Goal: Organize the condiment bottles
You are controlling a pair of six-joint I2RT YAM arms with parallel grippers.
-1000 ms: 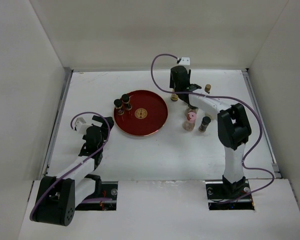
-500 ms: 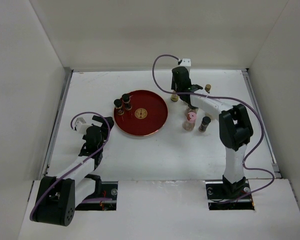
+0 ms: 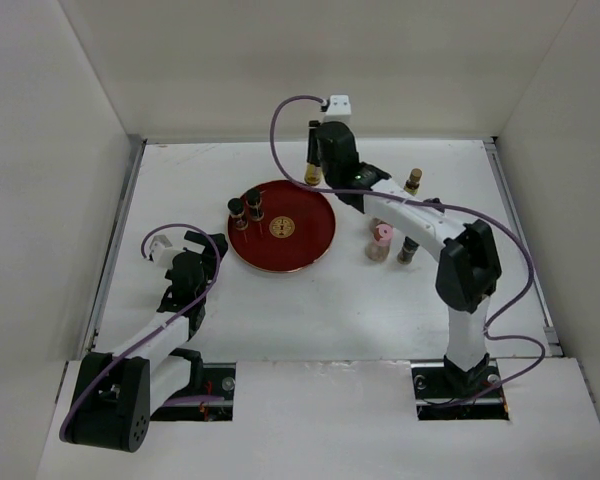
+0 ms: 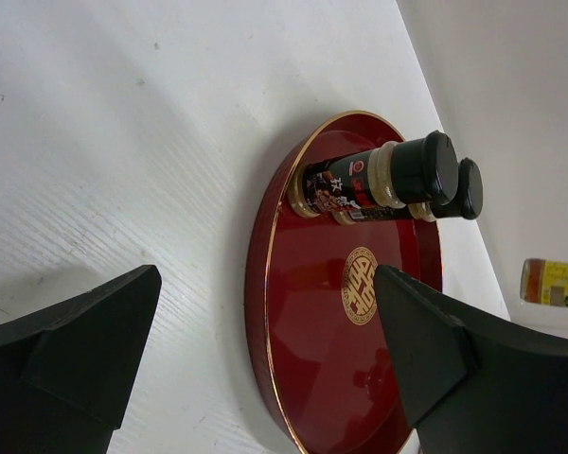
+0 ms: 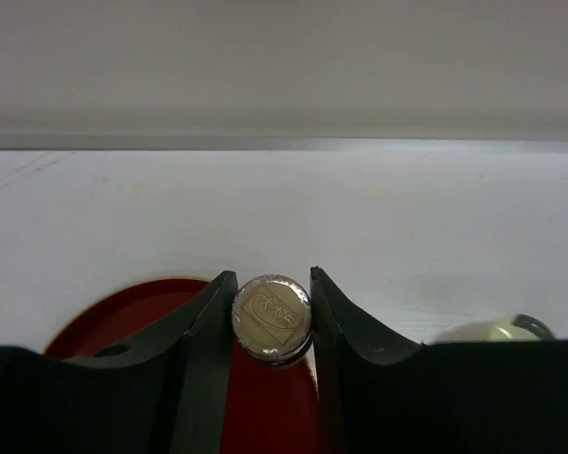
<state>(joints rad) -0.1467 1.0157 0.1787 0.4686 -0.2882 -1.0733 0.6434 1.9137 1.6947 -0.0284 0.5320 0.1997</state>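
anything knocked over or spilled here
Nothing stands out. Two black-capped bottles stand upright on the red tray, the right gripper is shut on a gold-capped bottle by the tray's far rim, and the pink-capped bottle stands upright on the table.

White table (image 3: pixel 330 320), plain white walls (image 3: pixel 310 60) enclosing it

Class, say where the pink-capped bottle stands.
In the top view, the pink-capped bottle stands right of the red tray, with a dark-capped bottle beside it.
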